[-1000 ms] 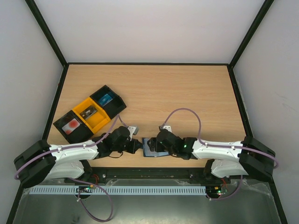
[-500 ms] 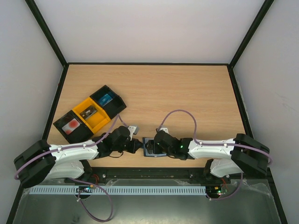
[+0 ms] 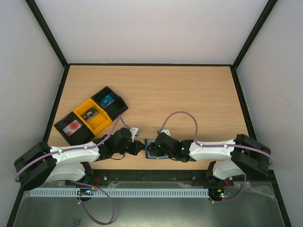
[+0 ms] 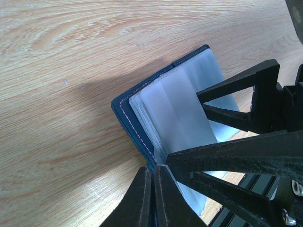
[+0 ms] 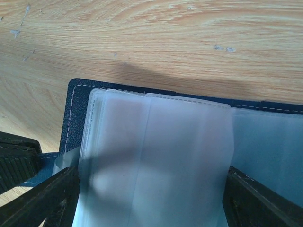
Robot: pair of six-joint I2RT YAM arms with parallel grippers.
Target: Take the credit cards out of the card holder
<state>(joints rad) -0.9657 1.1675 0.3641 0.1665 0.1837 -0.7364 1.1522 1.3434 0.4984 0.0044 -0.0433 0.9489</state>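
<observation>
The card holder point(image 3: 150, 155) is a navy wallet lying open near the front edge, its frosted clear sleeves point(image 4: 177, 111) facing up. My left gripper point(image 4: 152, 171) is shut on its navy cover edge. My right gripper point(image 5: 151, 178) is open, one finger point(image 5: 47, 198) on each side of the sleeve stack point(image 5: 156, 151), low over it. I cannot tell whether a card is in these sleeves. A light blue card point(image 3: 107, 100) and a pinkish-red card point(image 3: 72, 126) lie in trays at the left.
Three open tray boxes stand in a diagonal row at the left: a black one point(image 3: 116, 105), a yellow one point(image 3: 97, 122) holding a small dark item, and another black one point(image 3: 60, 126). The table's front edge is just in front of the wallet.
My right gripper has come down a little, lower over the wallet. My left arm and the wallet have stayed where they were.
</observation>
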